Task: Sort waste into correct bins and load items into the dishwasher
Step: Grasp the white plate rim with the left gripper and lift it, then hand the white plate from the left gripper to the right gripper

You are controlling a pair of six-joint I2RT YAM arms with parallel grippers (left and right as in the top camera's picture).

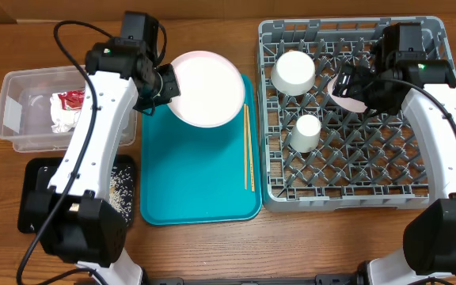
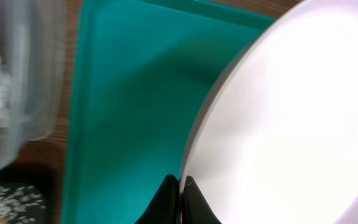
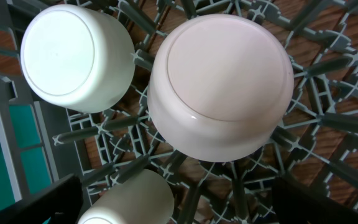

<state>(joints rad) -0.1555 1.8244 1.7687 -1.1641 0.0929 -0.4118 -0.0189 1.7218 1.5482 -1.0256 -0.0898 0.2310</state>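
Note:
A pale pink plate (image 1: 207, 89) lies over the far end of the teal tray (image 1: 200, 170). My left gripper (image 1: 165, 83) is shut on its left rim; in the left wrist view the black fingertips (image 2: 180, 184) pinch the plate's edge (image 2: 291, 118). Thin wooden chopsticks (image 1: 248, 146) lie along the tray's right side. In the grey dish rack (image 1: 355, 170) stand two upturned white cups (image 1: 294, 71) (image 1: 307, 131) and an upturned pinkish bowl (image 3: 219, 87). My right gripper (image 1: 353, 83) hovers open over that bowl, its jaws wide apart and holding nothing.
A clear tub (image 1: 22, 95) at the left holds a crumpled white napkin (image 1: 60, 119) and a red wrapper (image 1: 72, 98). A black tray (image 1: 34, 170) with loose rice (image 1: 121, 186) sits in front of it, partly under my left arm.

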